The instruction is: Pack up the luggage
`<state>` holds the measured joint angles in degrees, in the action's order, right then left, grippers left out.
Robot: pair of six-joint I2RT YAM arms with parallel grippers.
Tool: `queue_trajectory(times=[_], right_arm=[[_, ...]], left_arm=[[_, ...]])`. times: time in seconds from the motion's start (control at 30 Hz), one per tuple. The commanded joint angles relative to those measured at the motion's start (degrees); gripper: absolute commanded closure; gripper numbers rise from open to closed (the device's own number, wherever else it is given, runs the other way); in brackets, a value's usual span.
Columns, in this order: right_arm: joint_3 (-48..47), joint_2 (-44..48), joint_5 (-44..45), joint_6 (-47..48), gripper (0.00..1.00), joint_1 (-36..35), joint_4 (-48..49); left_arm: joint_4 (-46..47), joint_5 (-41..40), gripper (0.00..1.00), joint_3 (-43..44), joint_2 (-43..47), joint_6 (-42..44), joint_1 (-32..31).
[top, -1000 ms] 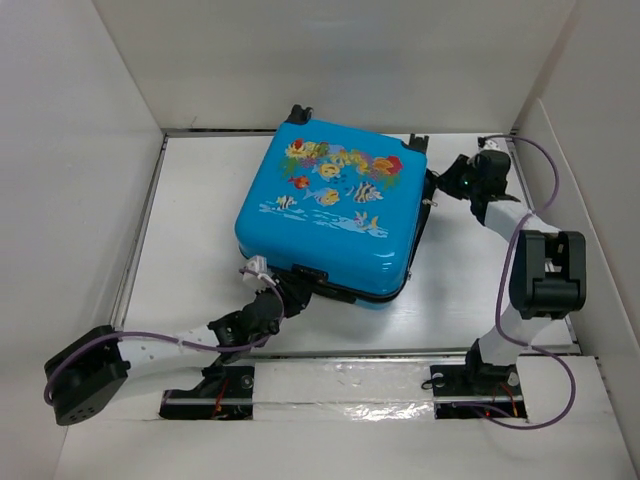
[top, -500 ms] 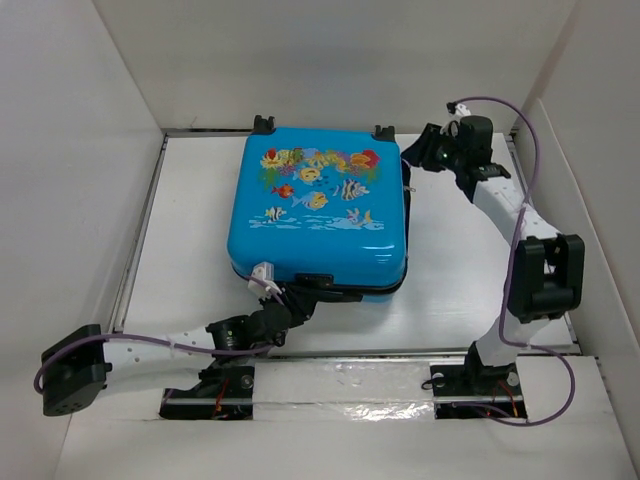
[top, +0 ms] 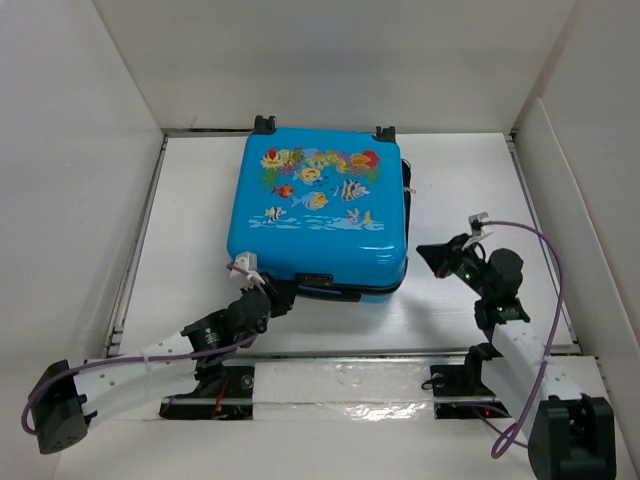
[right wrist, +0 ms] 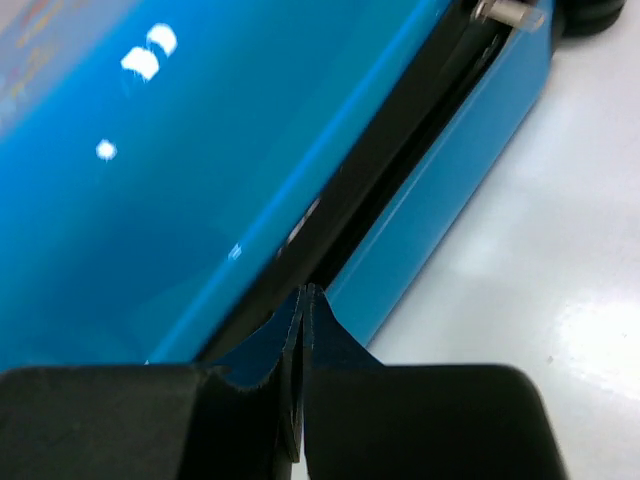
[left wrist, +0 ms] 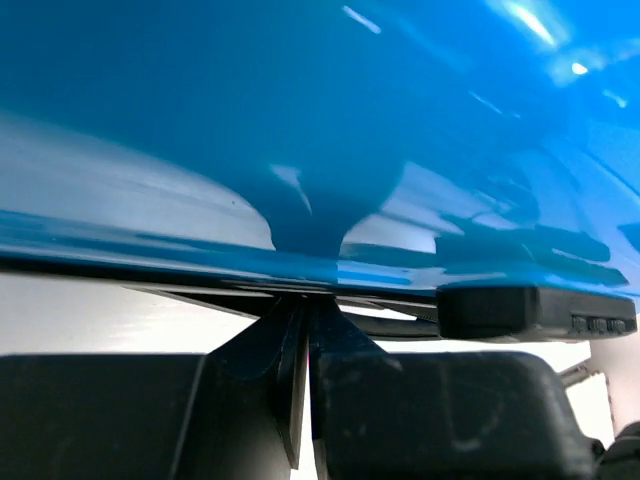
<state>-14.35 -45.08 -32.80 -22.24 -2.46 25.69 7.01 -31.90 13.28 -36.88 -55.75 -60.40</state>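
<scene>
Both the left gripper (top: 281,294) and right gripper (top: 423,250) are clenched empty at the fish-print suitcase (top: 320,215), whose dark seam (right wrist: 390,160) is probably best pried evenly.

The luggage (top: 318,215) is laid on the table (top: 190,250) (toward the back), the left gripper (top: 280,295) before it, the right gripper (top: 424,251) right of it.

Luggage (left wrist: 300,120) blurred, cropped top & sides in L wrist view; inside hidden.
</scene>
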Motion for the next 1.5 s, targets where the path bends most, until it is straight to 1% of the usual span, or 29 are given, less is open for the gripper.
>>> queue_trajectory(times=[0.0, 0.1, 0.17, 0.2, 0.27, 0.33, 0.4, 0.43, 0.47, 0.5, 0.57, 0.63, 0.67, 0.7, 0.77, 0.8, 0.87, 0.9, 0.93, 0.97, 1.0, 1.03, 1.07, 1.13, 1.23, 1.3, 1.33, 1.4, 1.47], right_arm=[[1.5, 4.3, -6.5, -1.4, 1.00, -0.7, 10.2], [1.0, 4.4, -9.2, -0.3, 1.00, -0.7, 7.1], [1.0, 3.7, -8.9, -0.3, 0.94, -0.7, 6.5], [0.9, 3.4, -7.9, -0.2, 0.90, -0.7, 4.9], [1.2, 3.8, -6.2, 0.0, 0.88, -0.7, 3.0], [2.5, 4.5, -3.3, -2.2, 0.89, -1.2, 2.1], [3.7, 5.3, 1.3, -3.9, 0.89, -1.2, 1.6], [4.1, 5.3, 2.7, -4.8, 0.90, -1.2, 1.1], [3.9, 4.7, 4.0, -4.9, 0.92, -1.8, -0.7], [3.5, 4.0, 4.7, -4.6, 0.96, -2.5, -1.3], [2.7, 2.5, 4.5, -3.9, 0.96, -5.2, -1.4], [2.6, 0.3, 5.0, -3.7, 0.97, -8.2, -1.3], [2.6, -0.1, 5.9, -3.4, 0.97, -9.7, -1.5], [2.6, -0.4, 8.2, -3.4, 0.97, -13.0, -2.2], [2.8, -0.2, 10.5, -3.2, 0.98, -16.2, -3.1], [2.8, -0.1, 13.2, -3.2, 0.98, -19.0, -5.0], [2.9, 0.9, 15.7, -3.8, 0.98, -21.3, -7.1], [3.8, 1.3, 18.0, -4.2, 0.99, -22.5, -8.0], [4.4, 1.8, 18.7, -4.7, 0.99, -24.4, -7.9], [5.1, 2.6, 19.3, -5.9, 0.99, -25.4, -7.2], [5.8, 2.6, 20.0, -6.6, 0.99, -26.4, -4.8], [6.8, 2.5, 20.3, -7.2, 0.99, -27.2, -3.4], [6.8, 1.1, 20.6, -8.0, 0.99, -29.0, -2.0], [4.5, -1.3, 21.4, -7.7, 0.99, -30.8, -0.4], [1.6, -6.8, 22.1, -6.5, 0.98, -34.2, 1.0], [-0.2, -9.9, 22.4, -6.2, 0.97, -36.5, 3.1], [-0.6, -10.5, 22.4, -5.9, 0.97, -37.3, 3.9], [-1.1, -11.8, 23.2, -5.3, 0.95, -38.4, 6.1], [-1.4, -13.4, 23.2, -5.1, 0.95, -39.1, 7.3]], left_arm=[[-2.0, 0.1, 1.00, -0.3, 2.2, 5.3, 6.6], [-3.1, 4.1, 1.00, 0.1, 2.9, 7.8, 13.7], [-3.7, 8.2, 1.00, 0.1, 4.5, 9.2, 16.4], [-3.5, 10.2, 1.00, 0.1, 5.7, 10.0, 16.4], [-3.3, 14.9, 1.00, -0.9, 8.7, 10.4, 15.8], [-4.6, 16.3, 1.00, -1.4, 10.2, 9.0, 13.4], [-6.3, 15.1, 1.00, -1.7, 10.3, 8.1, 11.1], [-6.6, 14.2, 1.00, -1.8, 10.0, 7.2, 8.7], [-6.9, 11.4, 1.00, -1.4, 9.9, 6.6, 7.4], [-8.9, 9.7, 1.00, -1.1, 9.6, 6.1, 6.3], [-10.3, 5.2, 1.00, 0.8, 9.4, 4.8, 3.6], [-11.6, 3.3, 1.00, 2.3, 9.0, 4.7, 2.9], [-11.6, 3.0, 1.00, 3.8, 9.0, 5.1, 2.9], [-11.1, 3.2, 1.00, 4.5, 8.8, 5.6, 2.9], [-10.2, 5.5, 0.97, 6.1, 7.7, 7.4, 2.9], [-9.1, 6.3, 0.97, 6.6, 7.0, 7.9, 1.7], [-8.5, 6.3, 0.96, 8.3, 4.1, 8.8, -0.5], [-7.8, 5.5, 0.96, 9.0, 2.8, 9.2, -4.4], [-7.5, 3.8, 0.97, 9.8, -0.2, 9.5, -7.0], [-7.5, -1.3, 0.97, 11.8, -1.8, 9.4, -9.8], [-7.9, -4.0, 0.97, 12.8, -3.7, 9.2, -12.4], [-8.2, -6.8, 0.98, 14.1, -7.6, 8.2, -17.4], [-8.8, -11.3, 0.99, 16.4, -9.5, 7.4, -19.5], [-11.0, -14.8, 1.00, 18.0, -13.8, 3.5, -22.9], [-11.8, -15.3, 1.00, 17.2, -14.3, -0.8, -22.9], [-12.3, -14.8, 1.00, 14.3, -12.7, -3.5, -22.9], [-12.8, -14.9, 1.00, 13.3, -10.3, -6.5, -22.9], [-14.5, -15.2, 0.97, 9.8, -7.4, -9.3, -22.9], [-15.4, -15.0, 0.86, 6.2, -3.3, -12.8, -22.9]])
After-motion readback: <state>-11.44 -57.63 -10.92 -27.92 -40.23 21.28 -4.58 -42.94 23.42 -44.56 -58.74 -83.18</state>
